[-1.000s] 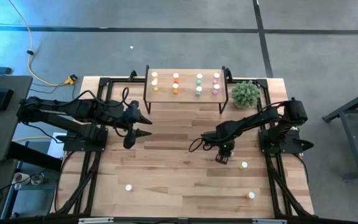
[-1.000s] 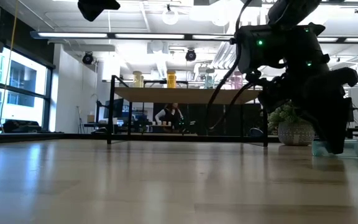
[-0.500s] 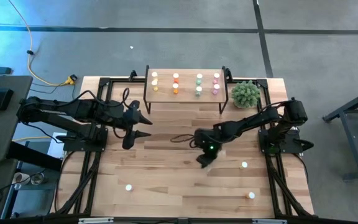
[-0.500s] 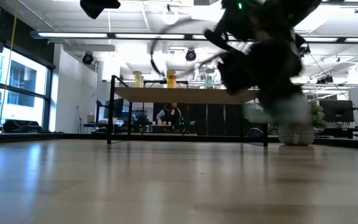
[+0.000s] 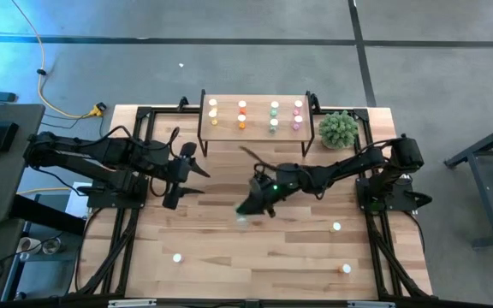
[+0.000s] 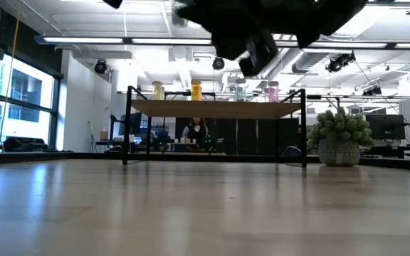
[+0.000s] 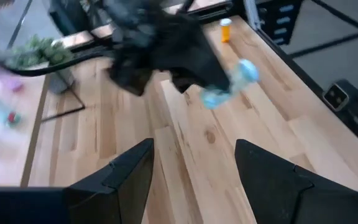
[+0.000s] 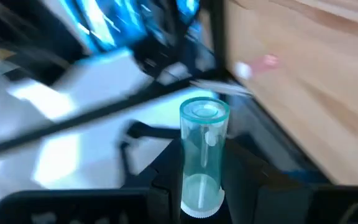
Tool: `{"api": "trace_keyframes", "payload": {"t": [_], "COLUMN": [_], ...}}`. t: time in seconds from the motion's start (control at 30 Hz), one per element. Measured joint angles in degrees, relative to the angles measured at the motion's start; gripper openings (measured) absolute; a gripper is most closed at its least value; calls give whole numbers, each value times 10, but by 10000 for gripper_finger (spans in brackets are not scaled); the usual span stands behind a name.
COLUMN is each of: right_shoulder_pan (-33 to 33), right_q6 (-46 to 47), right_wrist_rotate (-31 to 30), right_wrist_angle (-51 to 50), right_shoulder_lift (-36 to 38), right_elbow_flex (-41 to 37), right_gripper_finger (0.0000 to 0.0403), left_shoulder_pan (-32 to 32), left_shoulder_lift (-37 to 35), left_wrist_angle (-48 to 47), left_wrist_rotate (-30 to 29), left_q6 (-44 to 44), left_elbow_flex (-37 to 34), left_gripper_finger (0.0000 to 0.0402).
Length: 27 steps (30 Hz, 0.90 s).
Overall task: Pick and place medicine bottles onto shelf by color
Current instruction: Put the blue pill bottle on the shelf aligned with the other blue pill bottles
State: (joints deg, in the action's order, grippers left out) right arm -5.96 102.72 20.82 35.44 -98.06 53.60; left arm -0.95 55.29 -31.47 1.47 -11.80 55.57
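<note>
Writing: no brand, label or lettering can be read on any bottle or on the arms
Held bottle: small translucent green medicine bottle with a white cap, pinched between the fingers of the right gripper, above the middle of the table, in front of the shelf
Right gripper: pressed onto that bottle, blurred in the high view
Left gripper: fingers spread, nothing between them, over the table's left part
Shelf: small raised light-wood board on thin black legs, carrying 4 short columns of bottles, yellow, orange, green, pink
Loose bottles: 3 white-capped ones on the big wooden tabletop toward the near edge
Nearby: round green plant ball in a pot just right of the shelf
In the way: the right arm's dark links cross the low view's top
</note>
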Motion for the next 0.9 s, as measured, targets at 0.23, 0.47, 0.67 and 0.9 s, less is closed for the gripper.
{"api": "trace_keyframes", "payload": {"t": [0.23, 0.47, 0.67, 0.9], "right_shoulder_pan": [-1, -1, -1, -1], "right_q6": [115, 220, 281, 306], "right_wrist_rotate": [-74, -74, -76, -58], "right_wrist_angle": [69, 143, 166, 187], "right_shoulder_lift": [0, 0, 0, 0], "right_elbow_flex": [0, 0, 0, 0], "right_gripper_finger": [74, 74, 74, 74], "left_shoulder_pan": [-44, -91, -124, -145], "left_shoulder_lift": [0, 0, 25, 84], "left_wrist_angle": [36, 88, 147, 215], "left_wrist_rotate": [-10, -88, -121, -156], "left_q6": [-59, -142, -183, -185], "left_elbow_flex": [0, 0, 0, 1], "left_gripper_finger": [213, 213, 213, 213]}}
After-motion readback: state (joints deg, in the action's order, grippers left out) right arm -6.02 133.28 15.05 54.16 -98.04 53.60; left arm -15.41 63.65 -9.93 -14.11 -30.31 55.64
